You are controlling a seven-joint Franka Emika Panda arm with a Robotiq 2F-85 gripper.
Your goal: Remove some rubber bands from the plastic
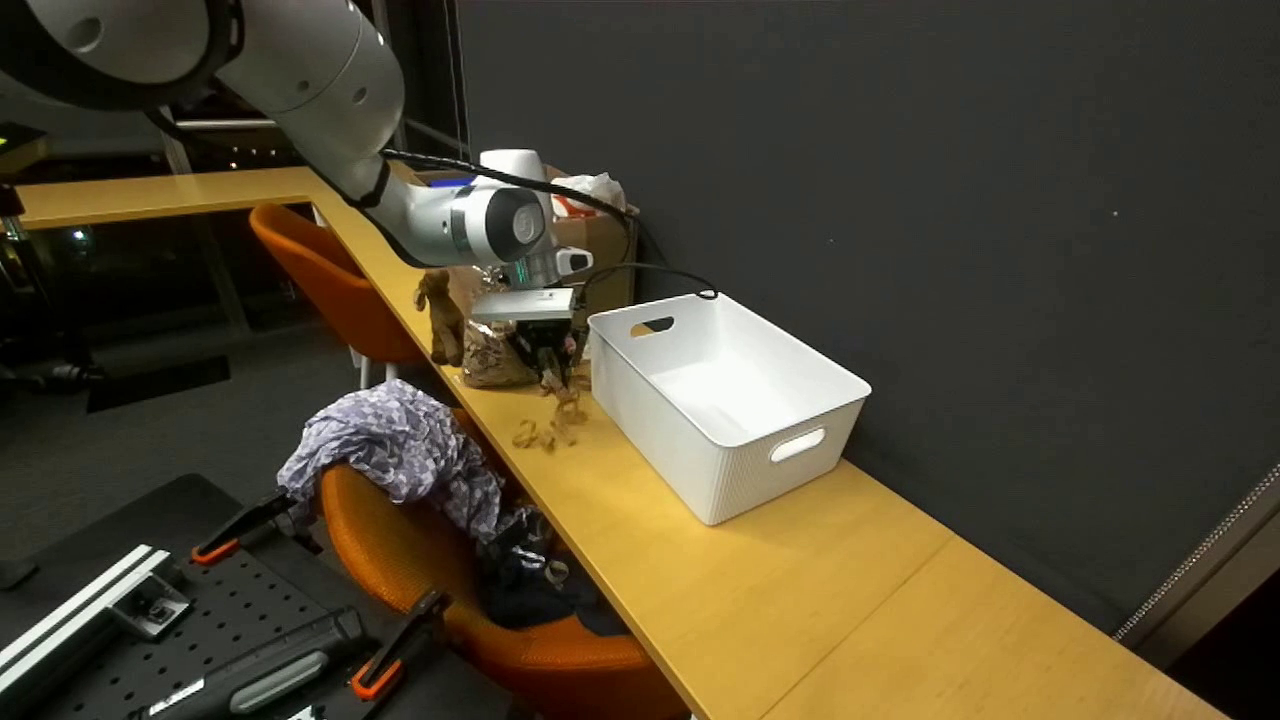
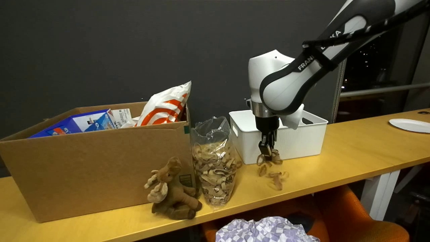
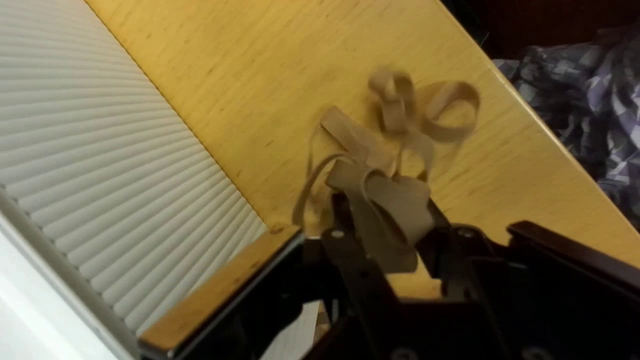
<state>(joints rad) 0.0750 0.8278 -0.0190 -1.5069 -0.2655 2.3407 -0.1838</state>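
The clear plastic bag (image 2: pixel 215 174) of tan rubber bands stands upright with its top open; it also shows in an exterior view (image 1: pixel 492 352), partly behind my gripper. My gripper (image 1: pixel 553 368) is beside the bag, above the table and close to the white bin. In the wrist view my gripper (image 3: pixel 387 220) is partly open around a bunch of tan rubber bands (image 3: pixel 400 202), which also shows in an exterior view (image 2: pixel 276 157). More bands (image 2: pixel 277 181) (image 3: pixel 452 112) show below the fingertips, blurred; I cannot tell whether they hang, fall or lie on the table.
A white bin (image 1: pixel 650 430) (image 2: pixel 299 146) stands against the wall beside my gripper, its ribbed side (image 3: pixel 125 150) close by. A filled cardboard box (image 2: pixel 100 174) and a brown plush moose (image 2: pixel 174 195) stand to one side of the bag. The table's front edge (image 3: pixel 540 125) is near, with a chair below.
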